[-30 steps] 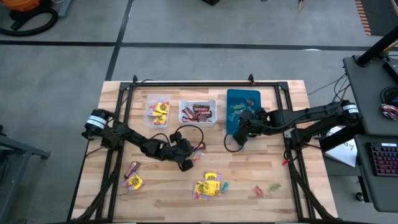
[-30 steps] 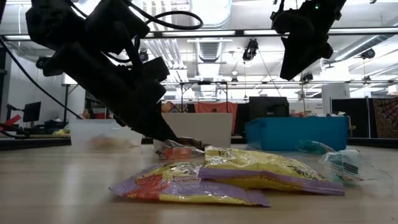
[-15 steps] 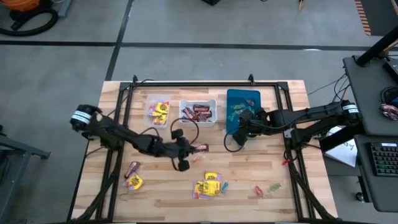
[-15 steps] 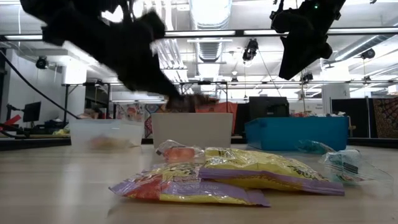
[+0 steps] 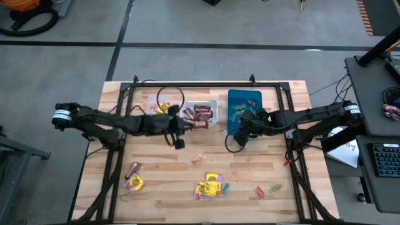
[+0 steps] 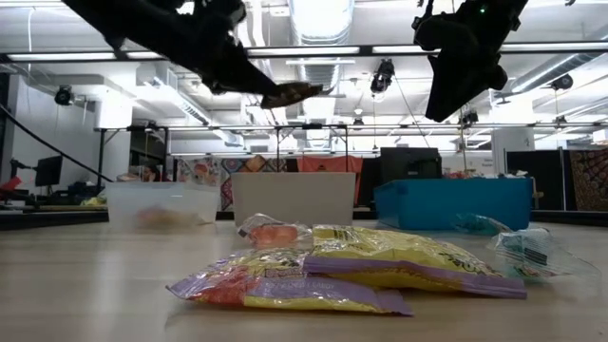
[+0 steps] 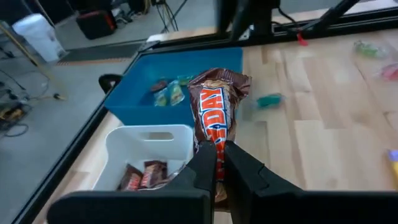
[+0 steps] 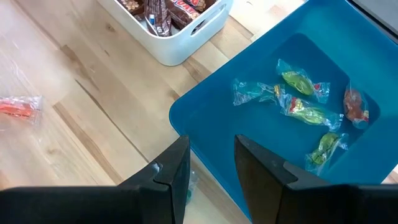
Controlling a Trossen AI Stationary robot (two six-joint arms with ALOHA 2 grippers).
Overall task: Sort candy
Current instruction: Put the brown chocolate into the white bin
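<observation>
My left gripper (image 5: 189, 123) is shut on a dark brown-red candy bar (image 7: 217, 102), high over the table beside the white bin (image 5: 199, 112), which holds more such bars. In the low view the bar (image 6: 290, 93) juts from the fingers well above the bins. My right gripper (image 8: 211, 165) hangs open over the near left corner of the blue bin (image 8: 292, 93), touching nothing. Green and red pieces lie in that bin. Yellow packets (image 5: 209, 186) lie on the table's near middle. My left gripper pinches one end of the bar (image 7: 214, 146) between its two fingers. The fingers come from the table's left, nearly level and tipped a little down, in line with the bar. The rest of the bar sticks out past the fingertips, lifted clear of table and bins.
A clear bin (image 5: 159, 111) with yellow packets stands left of the white bin. Loose candy lies on the wood: a small orange piece (image 5: 199, 160), packets at the near left (image 5: 133, 181), red and green pieces at the near right (image 5: 267, 190). A black frame (image 5: 125, 94) rims the table.
My left gripper has risen from the table with the brown-red bar and swung toward the far edge, up beside the white bin, rolling its wrist on the way. The bar has gone from table height to hanging clear. My right gripper has kept still.
</observation>
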